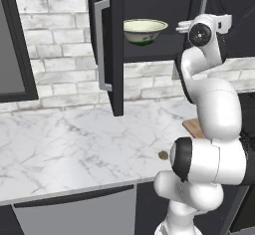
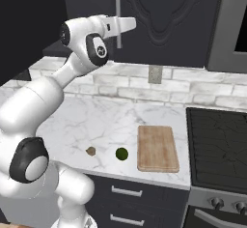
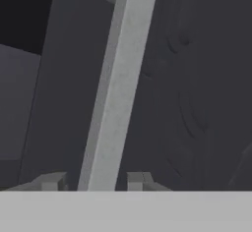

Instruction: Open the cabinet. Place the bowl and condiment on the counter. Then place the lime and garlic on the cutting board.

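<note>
jaws either side of the right-hand cabinet handle

arm up high now, reaching to the black cabinet (image 2: 164, 24). in the hand view the silver bar handle (image 3: 118, 88) runs right up between the two finger tips, one tip on each side of it, the gripper (image 3: 96, 181) set close against the carved door. the jaws stand fairly narrow around the bar, but whether they actually pinch it i cannot tell.

in the left base view the left door (image 1: 107, 45) hangs swung open with its own long handle facing us. inside, on the dark shelf (image 1: 149, 54), sits the bowl (image 1: 144, 31), cream-white with its green band, upright. the right door looks shut in the right base view, carved panel facing out.

down on the worktop (image 2: 106, 121), white marble with grey veins: the lime (image 2: 122, 154) sits near the front edge, just beside the left side of the cutting board (image 2: 157, 148) but apart from it. the garlic (image 2: 90, 150) lies a little further left of the lime, also near the front edge. the board lies flat and bare, next to the dark cooktop (image 2: 219, 145) on its right.
</note>
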Controlling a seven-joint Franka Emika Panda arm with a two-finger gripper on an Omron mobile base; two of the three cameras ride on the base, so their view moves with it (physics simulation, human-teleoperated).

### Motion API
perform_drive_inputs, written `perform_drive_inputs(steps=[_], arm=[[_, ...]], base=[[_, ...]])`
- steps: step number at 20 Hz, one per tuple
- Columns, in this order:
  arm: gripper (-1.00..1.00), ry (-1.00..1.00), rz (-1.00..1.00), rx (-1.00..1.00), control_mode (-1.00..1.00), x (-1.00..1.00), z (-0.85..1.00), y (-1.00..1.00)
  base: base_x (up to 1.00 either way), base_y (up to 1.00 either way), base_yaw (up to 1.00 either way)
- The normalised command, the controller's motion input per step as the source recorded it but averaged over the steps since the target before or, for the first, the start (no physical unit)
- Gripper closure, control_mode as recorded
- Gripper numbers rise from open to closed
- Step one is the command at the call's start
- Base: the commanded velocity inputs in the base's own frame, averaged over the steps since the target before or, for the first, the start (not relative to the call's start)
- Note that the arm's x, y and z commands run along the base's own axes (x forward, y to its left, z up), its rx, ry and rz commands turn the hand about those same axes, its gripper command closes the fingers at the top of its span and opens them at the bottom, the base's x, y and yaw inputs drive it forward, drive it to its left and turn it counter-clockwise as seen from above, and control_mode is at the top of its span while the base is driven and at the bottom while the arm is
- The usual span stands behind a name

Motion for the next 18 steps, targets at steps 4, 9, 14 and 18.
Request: perform_drive_inputs(steps=[4, 9, 14, 18], arm=[[1.00, 0.15, -0.12, 0.23, -1.00, 0.59, -0.02, -1.00], [1.00, 0.21, -0.11, 0.27, -1.00, 0.65, -0.10, -1.00], [1.00, 0.18, -0.09, 0.26, -1.00, 0.71, -0.40, -1.00], [1.00, 0.07, -0.10, 0.22, -1.00, 0.44, -0.68, -1.00]], base=[[0.00, 0.00, 0.00], [0.00, 0.00, 0.00], [0.00, 0.00, 0.00], [0.00, 0.00, 0.00]])
